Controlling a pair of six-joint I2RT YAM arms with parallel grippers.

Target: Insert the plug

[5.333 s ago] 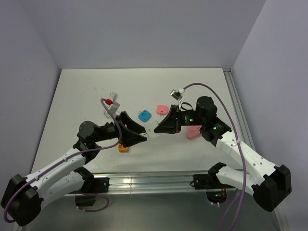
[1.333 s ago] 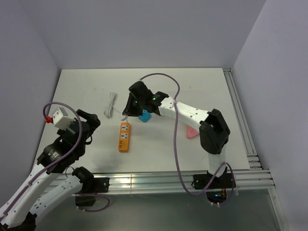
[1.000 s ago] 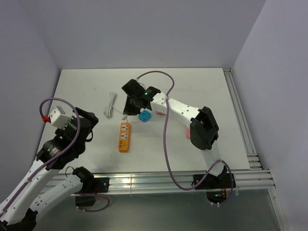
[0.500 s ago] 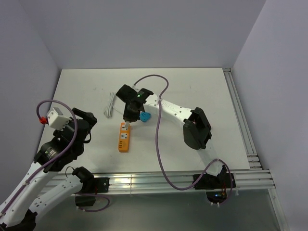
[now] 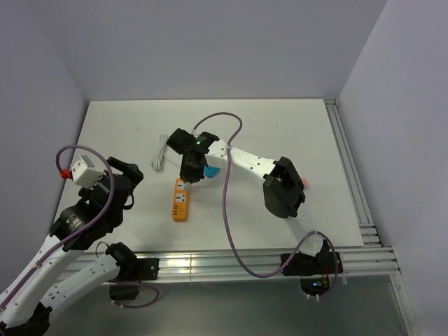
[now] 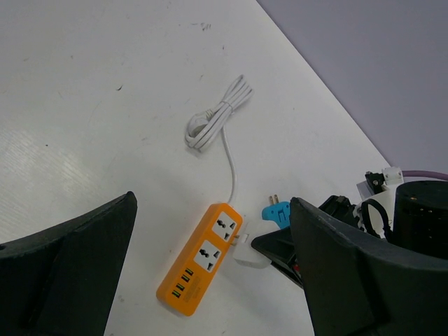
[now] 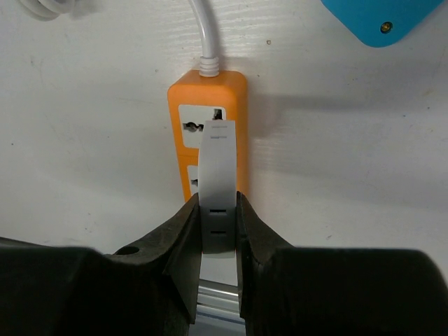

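1. Over the orange power strip (image 7: 206,80), the right gripper (image 7: 218,210) is clamped on a white plug (image 7: 218,161). I can't tell from here whether it touches the sockets.
2. On the table (image 5: 280,126), just beside the strip's cord end, the blue plug (image 7: 381,17) lies loose, and nothing is touching it.
3. The left gripper (image 6: 213,203) hangs well back, jaws spread wide, holding nothing.
4. My read is that the blue plug's insertion hasn't begun. It needs picking up, lining up over a socket and pressing home, and the right gripper is busy with the white one.

One blue plug (image 5: 211,170), one white plug (image 7: 215,175), one orange power strip (image 5: 181,199), one coiled white cord (image 5: 161,152).
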